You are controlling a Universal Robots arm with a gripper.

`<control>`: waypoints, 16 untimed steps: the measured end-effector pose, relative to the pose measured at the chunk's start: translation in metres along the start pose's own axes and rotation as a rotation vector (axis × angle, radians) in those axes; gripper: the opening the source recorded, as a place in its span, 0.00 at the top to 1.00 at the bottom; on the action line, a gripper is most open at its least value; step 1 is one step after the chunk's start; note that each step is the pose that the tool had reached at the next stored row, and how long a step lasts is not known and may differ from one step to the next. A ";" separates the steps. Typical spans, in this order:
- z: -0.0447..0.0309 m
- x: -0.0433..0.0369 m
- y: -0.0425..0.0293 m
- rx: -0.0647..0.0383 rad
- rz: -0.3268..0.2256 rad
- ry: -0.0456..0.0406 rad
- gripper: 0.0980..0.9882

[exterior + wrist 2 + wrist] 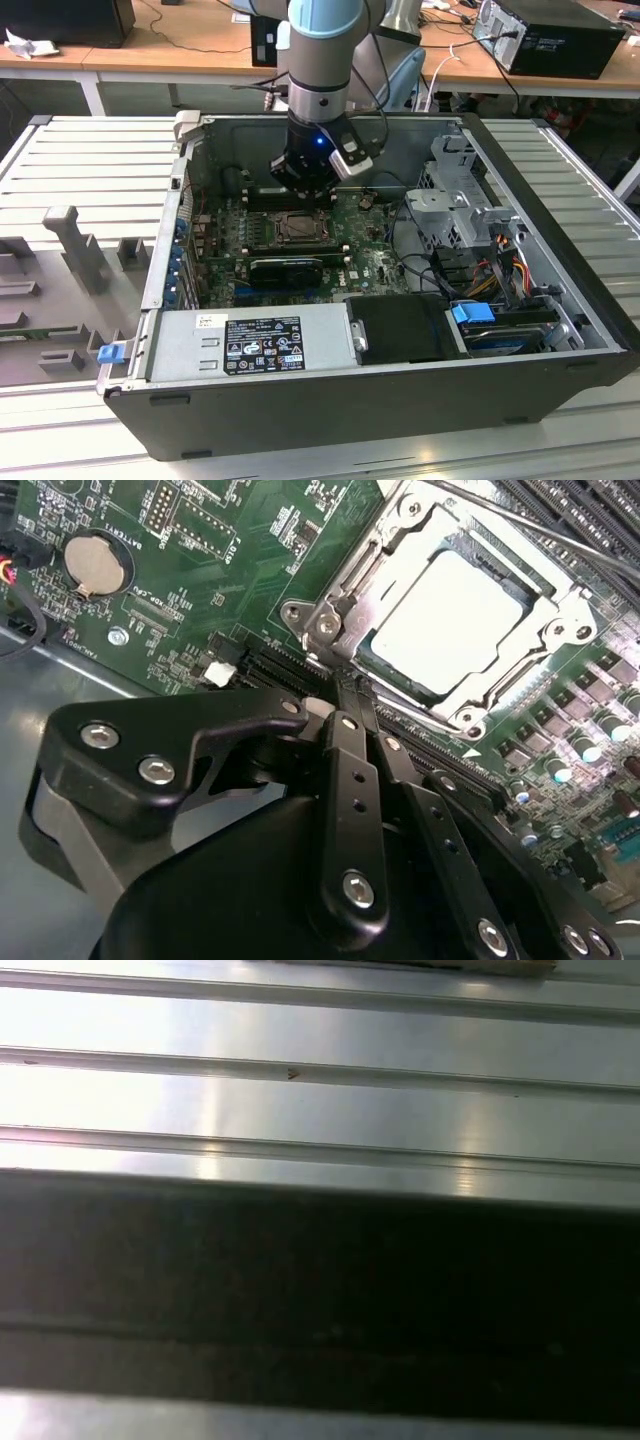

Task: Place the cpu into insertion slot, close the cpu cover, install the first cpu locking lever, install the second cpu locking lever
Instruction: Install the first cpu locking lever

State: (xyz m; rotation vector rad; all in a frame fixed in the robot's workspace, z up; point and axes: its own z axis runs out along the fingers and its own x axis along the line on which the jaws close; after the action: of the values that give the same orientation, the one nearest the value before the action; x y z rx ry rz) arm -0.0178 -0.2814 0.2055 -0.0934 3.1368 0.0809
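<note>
While wooden desks (pixel 180 45) with cables and a black box (pixel 555 35) line the top of the exterior view, an open computer case (pixel 380 400) lies on a ribbed, pale metal surface (pixel 90 170) that fills the middle and lower frame; grey blocks (pixel 75 245) stand at the left edge – the first wrist view shows the same ribbed metal (pixel 320 1100) above a dark band. Inside the case, a green motherboard (pixel 370 255) sits centre, a labelled grey power supply (pixel 250 340) lower left, a drive cage (pixel 465 205) right. The arm (pixel 320 70) comes down from the top centre, its gripper (pixel 305 200) just above the board

In the second wrist view the cpu (pixel 450 615) lies flat in the insertion slot (pixel 400 675), upper right of the frame, pale face up, its edges running diagonally. The cpu cover (pixel 360 585) is down around it, a thin lever rod (pixel 520 520) crossing the upper right corner. The gripper (pixel 352 692) has its fingers (pixel 350 770) pressed together, empty – their tips reach the cover's near corner, though I cannot tell whether they touch it
</note>
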 end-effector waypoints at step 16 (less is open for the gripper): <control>-0.0087 -0.0009 0.0039 0.012 -0.005 0.0010 0.99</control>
State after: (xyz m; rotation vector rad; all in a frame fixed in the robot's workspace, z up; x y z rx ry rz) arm -0.0171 -0.2779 0.2144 -0.1011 3.1375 0.0625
